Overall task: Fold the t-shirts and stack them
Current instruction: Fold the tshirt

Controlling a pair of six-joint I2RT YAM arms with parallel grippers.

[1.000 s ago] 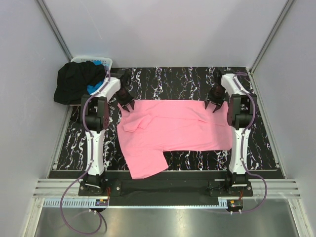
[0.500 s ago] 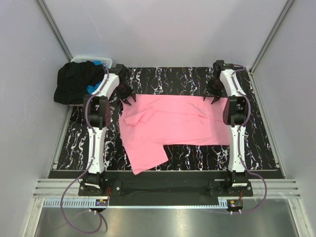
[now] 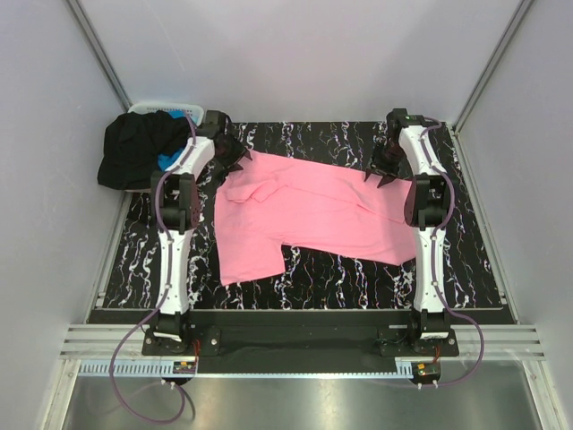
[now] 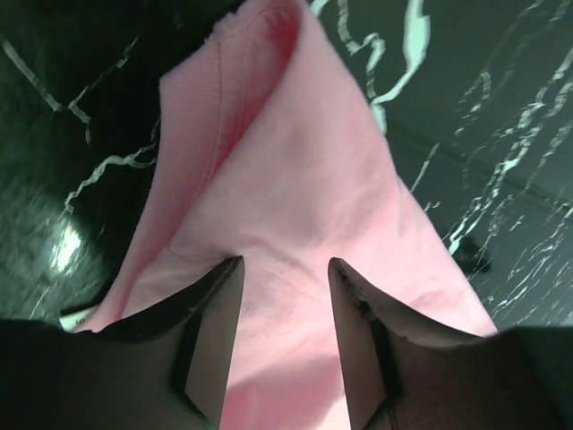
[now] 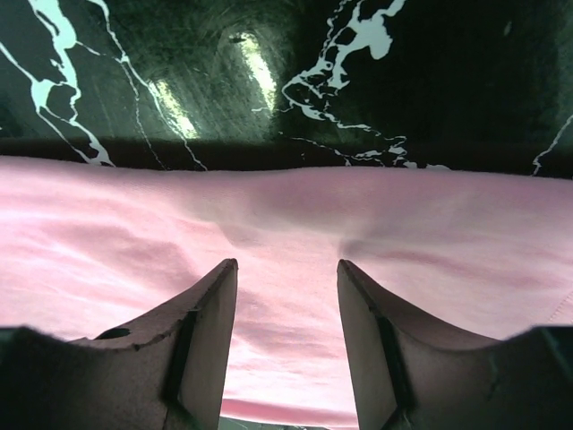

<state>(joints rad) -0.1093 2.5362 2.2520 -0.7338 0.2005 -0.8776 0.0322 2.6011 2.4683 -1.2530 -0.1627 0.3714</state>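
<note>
Across the table (image 3: 340, 278) lies the pink shirt (image 3: 313, 210), laid flat and folded in half lengthwise. At its far edge the left gripper (image 3: 240, 159) and the right gripper (image 3: 380, 179) stand half open, clamping nothing. The black shirt (image 3: 134, 148) and the blue shirt (image 3: 170, 159) sit heaped on the basket (image 3: 166, 108), so no stacking looks done.

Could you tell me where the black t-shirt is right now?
In the top view, the black t-shirt sits far left, heaped over the white basket off the table's far-left corner, a blue t-shirt peeking out beside it.
</note>
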